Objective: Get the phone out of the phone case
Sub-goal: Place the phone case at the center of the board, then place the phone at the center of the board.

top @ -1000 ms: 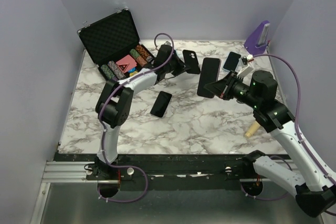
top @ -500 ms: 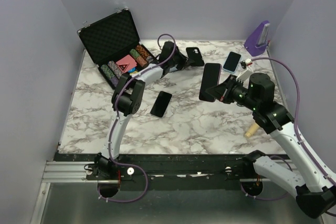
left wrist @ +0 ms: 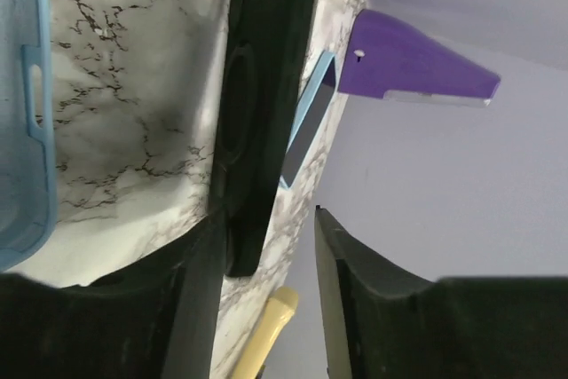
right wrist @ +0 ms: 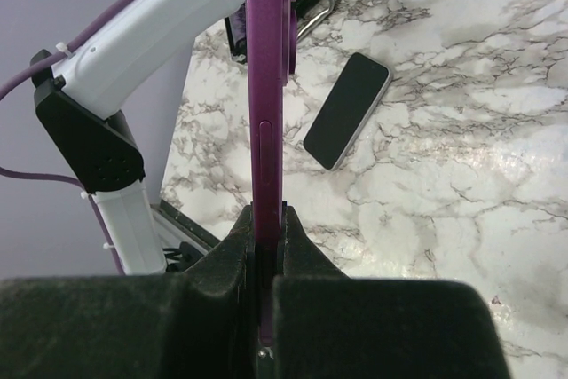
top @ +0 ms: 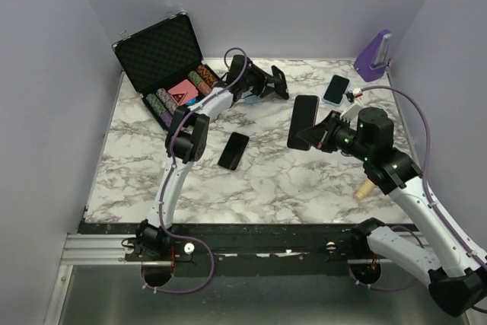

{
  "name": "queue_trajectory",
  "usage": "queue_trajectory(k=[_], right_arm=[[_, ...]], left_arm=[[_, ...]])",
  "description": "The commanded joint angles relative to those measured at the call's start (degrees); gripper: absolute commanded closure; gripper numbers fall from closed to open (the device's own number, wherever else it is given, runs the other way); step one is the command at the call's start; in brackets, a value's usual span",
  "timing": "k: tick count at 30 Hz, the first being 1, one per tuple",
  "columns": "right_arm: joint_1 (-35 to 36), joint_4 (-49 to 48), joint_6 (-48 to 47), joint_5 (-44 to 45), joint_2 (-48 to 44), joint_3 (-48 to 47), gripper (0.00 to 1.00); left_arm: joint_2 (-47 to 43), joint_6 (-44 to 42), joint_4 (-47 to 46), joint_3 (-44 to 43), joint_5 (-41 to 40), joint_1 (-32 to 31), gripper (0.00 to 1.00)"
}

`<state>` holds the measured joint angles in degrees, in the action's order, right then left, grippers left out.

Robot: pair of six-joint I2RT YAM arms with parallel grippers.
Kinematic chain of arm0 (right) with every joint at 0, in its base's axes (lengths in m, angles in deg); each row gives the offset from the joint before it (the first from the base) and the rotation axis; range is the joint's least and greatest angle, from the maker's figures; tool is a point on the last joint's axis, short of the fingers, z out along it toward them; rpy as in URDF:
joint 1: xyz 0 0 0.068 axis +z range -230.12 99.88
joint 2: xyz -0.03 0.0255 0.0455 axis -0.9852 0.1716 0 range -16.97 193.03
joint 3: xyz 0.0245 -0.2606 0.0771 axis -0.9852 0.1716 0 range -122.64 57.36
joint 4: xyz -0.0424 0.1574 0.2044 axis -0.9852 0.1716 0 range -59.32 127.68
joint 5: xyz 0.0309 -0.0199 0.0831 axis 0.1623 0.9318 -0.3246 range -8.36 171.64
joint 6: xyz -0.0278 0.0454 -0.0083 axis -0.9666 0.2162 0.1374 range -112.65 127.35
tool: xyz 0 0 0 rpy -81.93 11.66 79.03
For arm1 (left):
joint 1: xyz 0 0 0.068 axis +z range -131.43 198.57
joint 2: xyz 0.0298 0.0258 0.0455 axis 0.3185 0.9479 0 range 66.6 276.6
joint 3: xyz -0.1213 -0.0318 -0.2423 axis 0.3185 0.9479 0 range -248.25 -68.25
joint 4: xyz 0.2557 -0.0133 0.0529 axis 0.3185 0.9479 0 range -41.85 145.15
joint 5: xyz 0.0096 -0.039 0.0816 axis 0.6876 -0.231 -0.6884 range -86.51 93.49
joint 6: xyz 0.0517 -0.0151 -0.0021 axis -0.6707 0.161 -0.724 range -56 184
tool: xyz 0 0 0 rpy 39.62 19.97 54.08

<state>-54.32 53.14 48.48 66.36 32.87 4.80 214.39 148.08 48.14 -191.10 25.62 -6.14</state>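
Observe the right gripper (right wrist: 266,224) clamped on the purple phone's (right wrist: 266,86) edge. The left gripper (left wrist: 266,232) apparently releases the black phone case (left wrist: 262,113), though contact is unclear.

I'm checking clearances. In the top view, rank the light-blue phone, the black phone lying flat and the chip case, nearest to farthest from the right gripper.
1. Light-blue phone, just beyond the right gripper, toward the back.
2. Black phone, lying flat to its left.
3. Chip case, back left corner.
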Motion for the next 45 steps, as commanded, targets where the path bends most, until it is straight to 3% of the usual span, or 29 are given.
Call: queue_trajectory(k=[1,7,11,13,17,20,24,28,35,40,45], right_arm=[[0.1,-5.3,1.9,-2.2,0.3,1.6,0.99],[0.0,-5.6,1.9,-1.9,2.4,2.6,0.99],[0.0,-7.9,1.9,-2.0,4.8,3.4,0.99],[-0.1,-9.5,1.6,-2.5,6.7,4.2,0.99],[-0.1,-16.2,1.6,-8.1,14.2,6.5,0.99],[0.6,-27.7,5.4,-13.0,20.0,10.9,0.99],[4.7,-37.1,9.8,-9.1,26.4,13.9,0.99],[7.0,-54.4,19.9,-3.4,32.1,22.5,0.99],[9.2,-74.2,27.8,-0.2,42.8,29.8,0.99],[9.6,-77.7,30.3,0.4,46.9,30.0,0.86],[11.9,-81.1,32.7,1.7,52.6,28.1,0.81]], left_arm=[[-0.4,0.3,4.3,-0.9,4.4,1.2,0.45],[-11.9,-1.6,0.3,13.7,9.0,2.4,0.41],[-22.9,-5.9,1.0,24.7,8.6,3.4,0.37],[-27.9,-8.6,2.3,28.1,8.8,4.1,0.26],[-38.6,-16.0,5.0,33.9,8.3,4.9,0.25],[-48.6,-22.6,5.8,40.6,8.0,5.1,0.25],[-64.1,-28.0,3.7,55.5,6.2,5.4,0.2],[-76.7,-32.0,5.4,64.6,4.1,5.4,0.15],[-90.3,-35.9,8.5,72.2,3.7,5.1,0.14],[-93.5,-35.7,8.7,73.6,3.2,4.8,0.14],[-93.6,-35.0,7.6,72.8,4.0,4.4,0.14]])
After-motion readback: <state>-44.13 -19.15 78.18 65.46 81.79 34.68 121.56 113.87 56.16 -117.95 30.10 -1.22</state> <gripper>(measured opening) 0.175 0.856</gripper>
